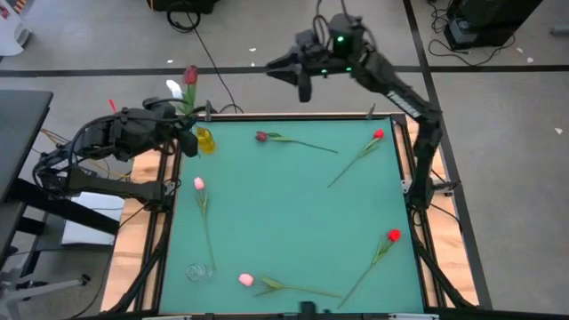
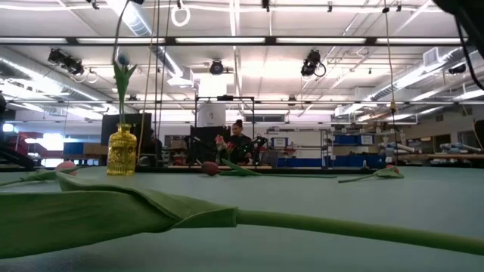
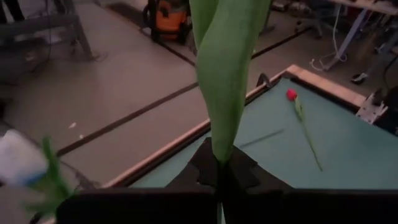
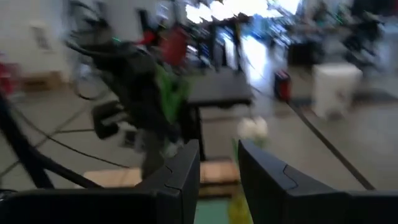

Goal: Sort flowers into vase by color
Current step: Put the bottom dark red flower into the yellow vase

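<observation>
My left gripper [image 1: 188,138] is shut on a dark red flower [image 1: 190,76] beside the yellow vase [image 1: 205,140] at the table's far left corner. A white flower [image 1: 173,89] stands with its stem in that vase [image 4: 239,208]. My right gripper [image 1: 300,78] is open and holds nothing, raised high beyond the table's far edge. On the green mat lie a maroon flower [image 1: 261,136], two red flowers [image 1: 378,135] [image 1: 393,236] and two pink flowers [image 1: 198,183] [image 1: 246,279]. My left gripper pinches the dark red flower's green leaf and stem [image 3: 221,146] between its two shut fingers, well below the head. The flower stands upright above the fingers, its head out of the wrist view. The gripper hides its lower end.
A clear glass vase [image 1: 199,271] stands near the table's front left corner. A long stem and leaf [image 2: 151,211] lie close in front of the low camera. Beyond the table, a person [image 2: 239,140] sits among benches and shelves.
</observation>
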Robot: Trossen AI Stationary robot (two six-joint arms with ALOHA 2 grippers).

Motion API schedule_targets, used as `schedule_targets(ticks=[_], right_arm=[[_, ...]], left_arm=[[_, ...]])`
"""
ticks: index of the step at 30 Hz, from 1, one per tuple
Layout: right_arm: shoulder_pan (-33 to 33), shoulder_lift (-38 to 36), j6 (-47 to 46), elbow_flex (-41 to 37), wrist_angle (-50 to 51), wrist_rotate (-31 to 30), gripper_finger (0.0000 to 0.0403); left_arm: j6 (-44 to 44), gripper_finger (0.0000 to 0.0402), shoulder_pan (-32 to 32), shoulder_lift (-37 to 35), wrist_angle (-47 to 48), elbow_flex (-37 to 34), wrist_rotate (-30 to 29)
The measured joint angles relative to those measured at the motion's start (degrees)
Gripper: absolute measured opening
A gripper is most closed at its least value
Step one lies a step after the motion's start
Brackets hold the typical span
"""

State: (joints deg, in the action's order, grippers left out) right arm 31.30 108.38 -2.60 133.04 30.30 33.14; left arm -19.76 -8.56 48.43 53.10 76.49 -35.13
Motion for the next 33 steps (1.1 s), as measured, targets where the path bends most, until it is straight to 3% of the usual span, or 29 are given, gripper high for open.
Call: schedule_targets(ticks=[9, 18, 24, 33], right_arm=[[0.4, -9.4, 5.4, -0.1, 22.2, -6.2, 0.0118], [0.2, -18.3, 6.3, -4.2, 30.0, -13.8, 0.0117], [0.2, -29.9, 3.3, -20.9, 23.4, -18.7, 0.0107], [-2.4, -48.9, -4.7, -53.6, -2.8, -22.3, 0.0103]], left_arm=[[10.3, 0.0001, 0.0, 0.3, -11.9, 0.0, -2.7], [9.9, 0.0001, -0.7, 1.3, -10.9, 0.0, -2.7], [10.0, 0.0001, -0.7, 2.5, -10.9, 0.0, -2.6], [11.4, 0.0001, -0.7, 3.0, -10.9, 0.0, 0.6]])
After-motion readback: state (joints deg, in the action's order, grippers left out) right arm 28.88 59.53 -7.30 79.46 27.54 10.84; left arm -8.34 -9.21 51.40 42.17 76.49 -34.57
